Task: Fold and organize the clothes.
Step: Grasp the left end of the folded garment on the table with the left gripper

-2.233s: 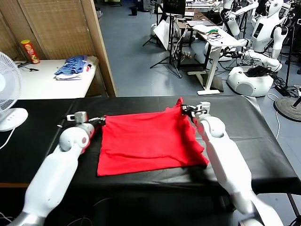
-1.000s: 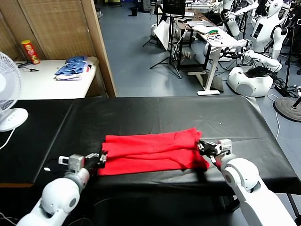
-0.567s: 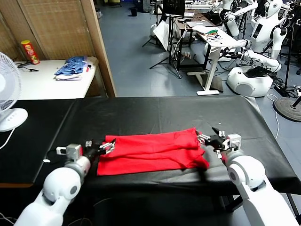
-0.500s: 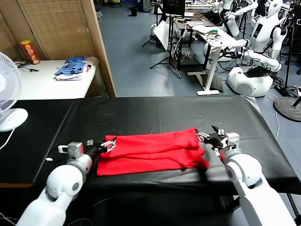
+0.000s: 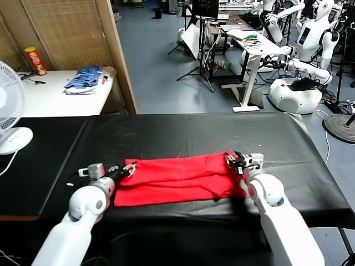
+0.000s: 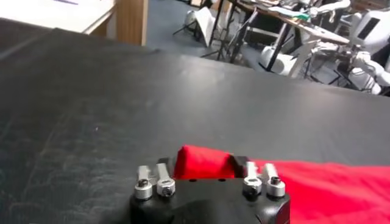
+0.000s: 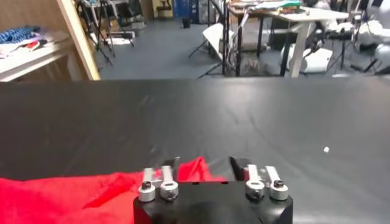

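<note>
The red T-shirt (image 5: pixel 177 177) lies folded into a long flat band across the near part of the black table (image 5: pixel 183 130), plain red side up, with soft creases and a small raised bump at each far corner. The left gripper (image 5: pixel 126 168) sits at the band's far left corner with red cloth bunched between its fingers — in the left wrist view (image 6: pixel 206 167) the fabric fills the gap between them. The right gripper (image 5: pixel 237 160) is at the far right corner; whether its fingers are pinching the cloth I cannot tell from the frames. The table's black cover stretches bare behind the shirt to its far edge, and wide strips flank the band on both sides. Beyond it stand a wooden partition (image 5: pixel 113 52), a white side table (image 5: pixel 50 94) carrying a blue striped cloth pile (image 5: pixel 84 77) and a red can (image 5: pixel 35 60), a white fan (image 5: pixel 10 111), and other white robots (image 5: pixel 302 61) among desks.
</note>
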